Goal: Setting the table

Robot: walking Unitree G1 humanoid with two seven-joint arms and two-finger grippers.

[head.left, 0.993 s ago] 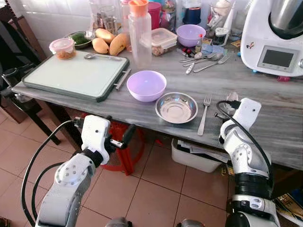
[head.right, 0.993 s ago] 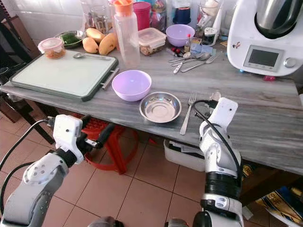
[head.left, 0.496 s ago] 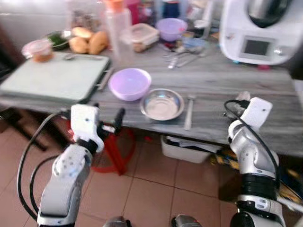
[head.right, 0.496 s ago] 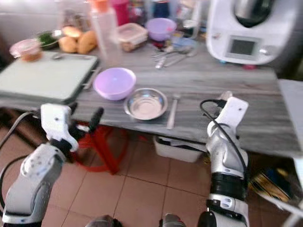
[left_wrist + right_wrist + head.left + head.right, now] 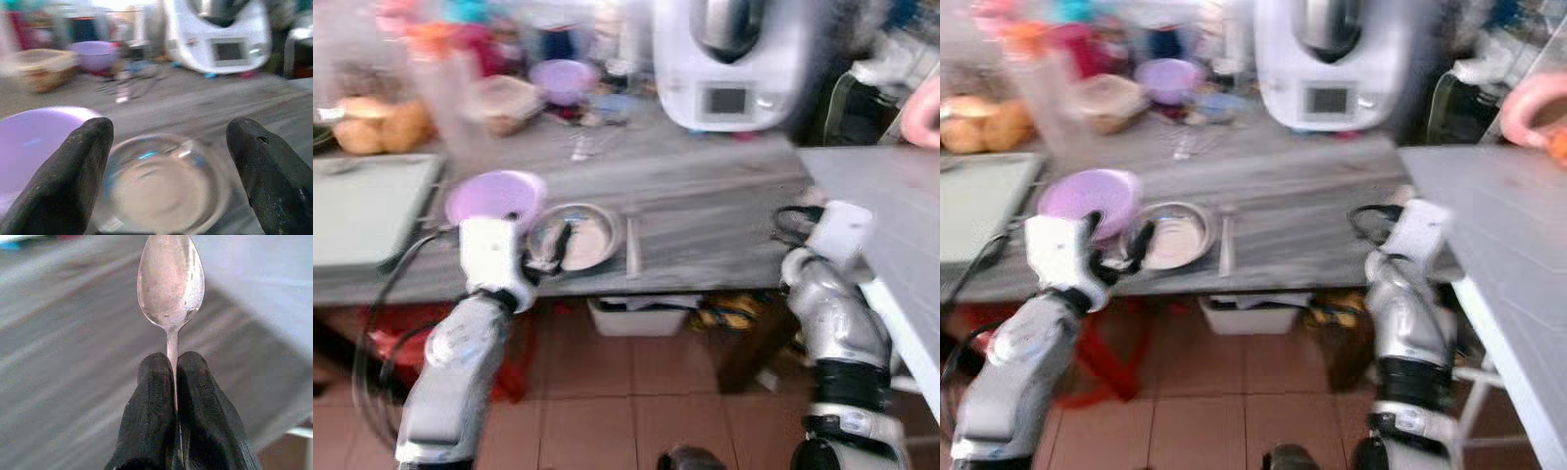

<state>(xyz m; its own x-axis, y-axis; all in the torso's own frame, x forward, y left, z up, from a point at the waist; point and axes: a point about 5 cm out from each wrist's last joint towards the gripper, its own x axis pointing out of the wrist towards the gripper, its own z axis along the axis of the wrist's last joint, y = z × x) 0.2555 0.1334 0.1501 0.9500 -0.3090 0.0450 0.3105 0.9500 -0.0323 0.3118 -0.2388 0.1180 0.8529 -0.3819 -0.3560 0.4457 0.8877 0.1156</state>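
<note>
- Along the grey wood-grain counter (image 5: 724,196) that spans the blurred head views, the things stand from its back edge down to its front edge; a second pale surface (image 5: 891,196) meets it at the right end.
- Against the back edge, right of the middle, stands a white kitchen machine (image 5: 729,59) with a small screen on its front and a steel jug on top.
- At the left end lies a pale green cutting board (image 5: 362,206), reaching to the front edge.
- Beside the board, near the front edge, sits a purple bowl (image 5: 494,196), and touching or just beside it a steel bowl (image 5: 582,235); the blur hides which.
- Just right of the steel bowl a fork (image 5: 631,245) lies pointing toward the back edge.
- Further back on the left are a smaller purple bowl (image 5: 563,78), a lidded plastic box (image 5: 504,98) and loose cutlery (image 5: 124,85), all smeared by motion.
- Before the front edge, the left gripper (image 5: 168,181) hangs with its two black fingers (image 5: 68,181) spread wide apart, gripping nothing; its wrist view looks between them onto the steel bowl and the purple bowl.
- At the counter's right front corner, the right gripper (image 5: 173,382) has its fingers pressed together on the handle of a spoon (image 5: 170,281), whose bowl sticks out past the fingertips over the grey counter.
- On the head views this arm's white wrist housing (image 5: 837,230) sits at that same corner.
</note>
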